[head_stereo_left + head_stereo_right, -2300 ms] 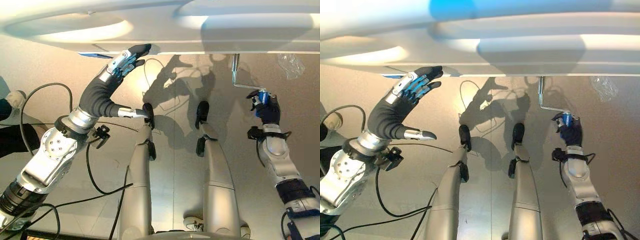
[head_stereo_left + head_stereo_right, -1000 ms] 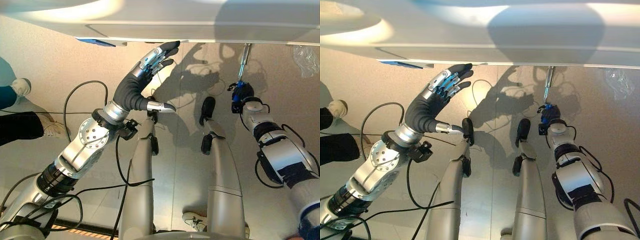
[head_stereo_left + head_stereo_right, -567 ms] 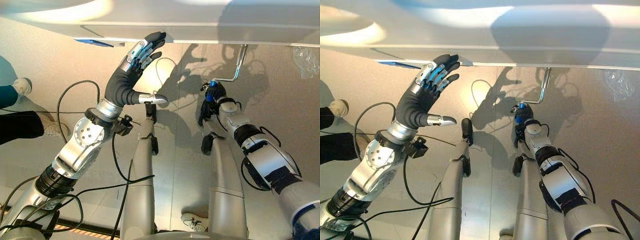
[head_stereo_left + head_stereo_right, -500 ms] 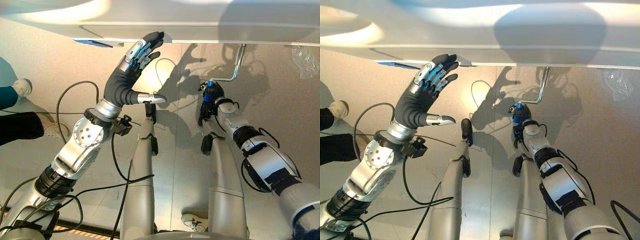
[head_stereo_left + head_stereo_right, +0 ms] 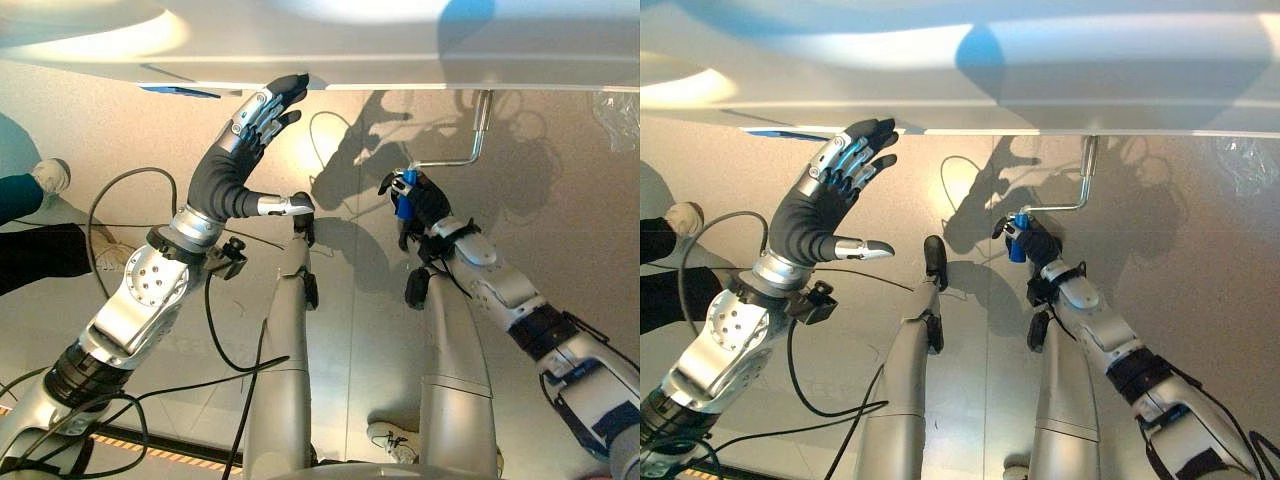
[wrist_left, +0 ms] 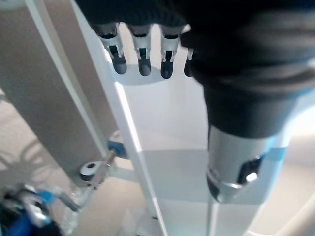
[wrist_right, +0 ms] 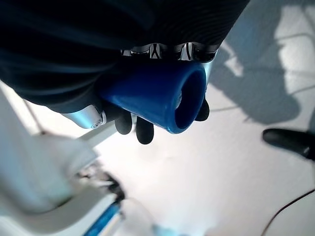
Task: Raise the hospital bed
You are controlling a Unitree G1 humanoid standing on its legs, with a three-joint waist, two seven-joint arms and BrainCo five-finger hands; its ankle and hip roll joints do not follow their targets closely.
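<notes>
Running across the 12 o'clock edge of the head views, the pale underside of the hospital bed (image 5: 400,45) was seen, with one metal crank (image 5: 462,150) hanging below it at about 1 o'clock. One blue handle (image 5: 1017,243) at the crank's free end was held in the right hand (image 5: 420,205), whose fingers were curled tightly round it; in the right wrist view the blue handle (image 7: 162,98) was seen end-on, wrapped by dark-tipped fingers (image 7: 142,130). The left hand (image 5: 825,195) was raised at about 11 o'clock with its fingers straight and spread and its thumb held apart, the fingertips (image 5: 290,88) lying right at the lower edge of the bed frame; whether contact was made could not be told. In the left wrist view the left hand's fingertips (image 6: 140,61) were shown extended beside the white rail (image 6: 128,128) of the bed, with the crank's pivot (image 6: 93,169) beyond. One small blue label (image 5: 180,91) was seen on the frame at 11 o'clock. One crumpled clear plastic wrapper (image 5: 1240,160) lay at 2 o'clock on the floor (image 5: 560,250). At 9 o'clock a person's leg (image 5: 30,255) and pale shoe (image 5: 50,175) were seen, well apart from both hands. Nothing was seen between the right hand and the crank.
</notes>
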